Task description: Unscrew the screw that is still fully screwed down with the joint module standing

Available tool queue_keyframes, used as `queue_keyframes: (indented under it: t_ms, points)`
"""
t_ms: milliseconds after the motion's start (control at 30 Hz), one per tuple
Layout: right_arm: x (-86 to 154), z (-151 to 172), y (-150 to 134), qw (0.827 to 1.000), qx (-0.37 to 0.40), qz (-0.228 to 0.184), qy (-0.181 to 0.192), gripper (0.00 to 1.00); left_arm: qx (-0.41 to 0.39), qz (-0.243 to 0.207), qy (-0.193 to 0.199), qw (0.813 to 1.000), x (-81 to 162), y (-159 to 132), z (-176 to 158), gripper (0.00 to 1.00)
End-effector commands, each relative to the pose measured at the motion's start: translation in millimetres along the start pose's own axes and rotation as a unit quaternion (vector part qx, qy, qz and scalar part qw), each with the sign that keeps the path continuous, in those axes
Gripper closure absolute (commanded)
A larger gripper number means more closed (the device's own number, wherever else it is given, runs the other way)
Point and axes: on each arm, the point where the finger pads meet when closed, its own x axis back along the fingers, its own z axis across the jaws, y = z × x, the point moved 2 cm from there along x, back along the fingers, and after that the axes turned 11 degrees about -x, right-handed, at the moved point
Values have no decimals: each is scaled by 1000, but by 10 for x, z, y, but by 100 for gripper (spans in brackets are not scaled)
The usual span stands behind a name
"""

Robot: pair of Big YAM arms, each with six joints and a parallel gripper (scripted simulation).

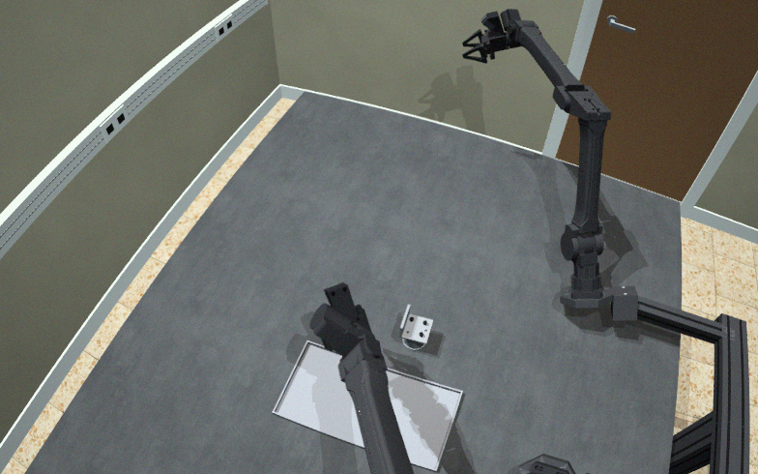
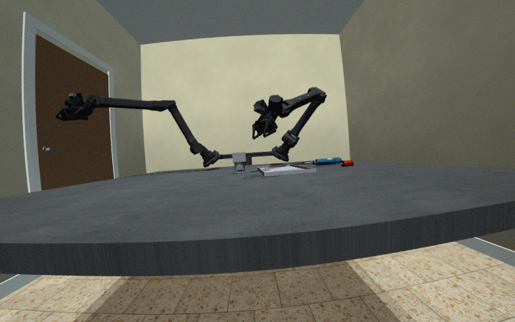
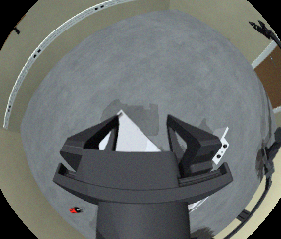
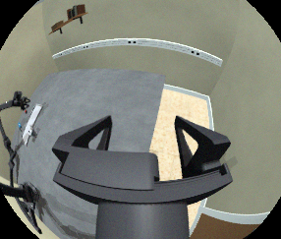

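Note:
The joint module with its pale bracket [image 1: 417, 328] [image 2: 238, 157] [image 3: 222, 147] stands upright on the table. Several dark round spots show on the bracket's top in the top view; which is the fully seated screw I cannot tell. The blue-barrelled screwdriver [image 2: 326, 161] lies on the table beyond the tray in the exterior view. My left gripper [image 2: 259, 137] [image 3: 143, 116] is open and empty, high above the tray area, pointing down; its fingers are hidden in the top view. My right gripper [image 1: 463, 49] [image 2: 57, 116] [image 4: 142, 119] is open and empty, raised far from the module.
A white shallow tray [image 1: 297, 388] [image 2: 291, 171] [image 3: 134, 139] [image 4: 34, 117] lies close beside the module, partly under the left arm in the top view. A red tool [image 2: 347, 163] [image 3: 74, 210] lies near the screwdriver. A dark beam frame [image 1: 732, 382] stands at the table's edge.

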Motion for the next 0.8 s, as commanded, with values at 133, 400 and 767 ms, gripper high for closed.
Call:
queue_keyframes:
  t_ms: [133,400,767]
  points:
    - [83,19,191,1000,19,-7,-6,14,-41,-3,6,999,-170,49,17,35]
    - [83,19,191,1000,19,-7,-6,14,-137,-63,11,988,-135,740,-389,35]
    - [83,19,191,1000,19,-7,-6,14,-170,-67,20,983,-153,739,-382,35]
